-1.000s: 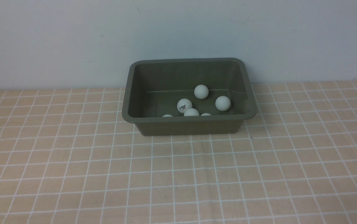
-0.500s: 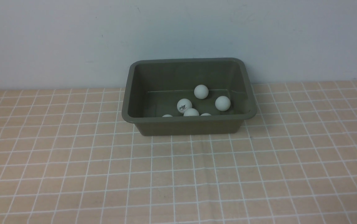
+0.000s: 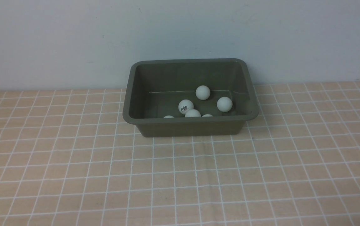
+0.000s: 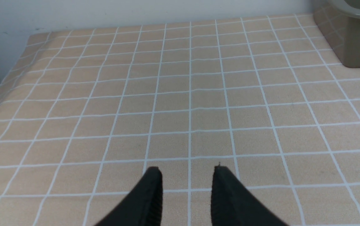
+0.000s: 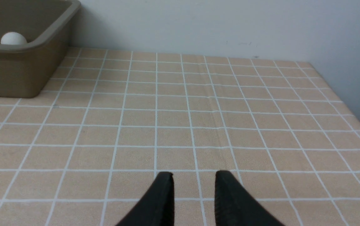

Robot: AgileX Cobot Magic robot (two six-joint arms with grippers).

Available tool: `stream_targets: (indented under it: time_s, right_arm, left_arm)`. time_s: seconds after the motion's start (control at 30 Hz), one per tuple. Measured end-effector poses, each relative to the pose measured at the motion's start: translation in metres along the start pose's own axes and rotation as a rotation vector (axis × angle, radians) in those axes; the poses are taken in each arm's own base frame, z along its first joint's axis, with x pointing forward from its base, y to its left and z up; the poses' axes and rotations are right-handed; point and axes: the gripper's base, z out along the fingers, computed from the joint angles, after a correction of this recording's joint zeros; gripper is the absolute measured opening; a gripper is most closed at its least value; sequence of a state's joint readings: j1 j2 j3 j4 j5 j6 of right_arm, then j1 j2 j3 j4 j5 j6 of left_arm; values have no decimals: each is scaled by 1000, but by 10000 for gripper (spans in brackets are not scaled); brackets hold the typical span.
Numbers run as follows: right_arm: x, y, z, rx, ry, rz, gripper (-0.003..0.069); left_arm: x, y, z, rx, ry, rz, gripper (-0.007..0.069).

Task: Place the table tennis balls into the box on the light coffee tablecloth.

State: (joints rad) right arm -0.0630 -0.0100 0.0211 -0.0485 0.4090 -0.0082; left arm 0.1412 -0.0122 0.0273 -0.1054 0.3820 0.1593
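Note:
The olive-green box (image 3: pixel 190 120) stands on the light coffee tablecloth (image 3: pixel 180 175) against the back wall. Several white table tennis balls lie inside it: one printed with a logo (image 3: pixel 186 106), one behind it (image 3: pixel 203 92), one to the right (image 3: pixel 224 104), and others half hidden by the near rim. Neither arm shows in the front view. My left gripper (image 4: pixel 187 169) hovers over bare cloth, fingers slightly apart and empty, with the box corner (image 4: pixel 352 47) far off. My right gripper (image 5: pixel 194 174) is slightly open, holding nothing; the box (image 5: pixel 10 72) and one ball (image 5: pixel 13 38) lie ahead.
A pale wall runs right behind the box. The cloth's left edge (image 4: pixel 7 84) falls away in the left wrist view, and its right edge (image 5: pixel 349 106) shows in the right wrist view. Checked cloth spreads on both sides and in front of the box.

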Motion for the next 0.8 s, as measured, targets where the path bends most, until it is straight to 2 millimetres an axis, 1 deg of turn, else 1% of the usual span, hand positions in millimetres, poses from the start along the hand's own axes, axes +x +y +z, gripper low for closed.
stream_targets:
  time_s: [0.8]
  right_arm:
    - [0, 0, 0, 0, 0, -19, 182]
  left_arm:
    - [0, 0, 0, 0, 0, 0, 172]
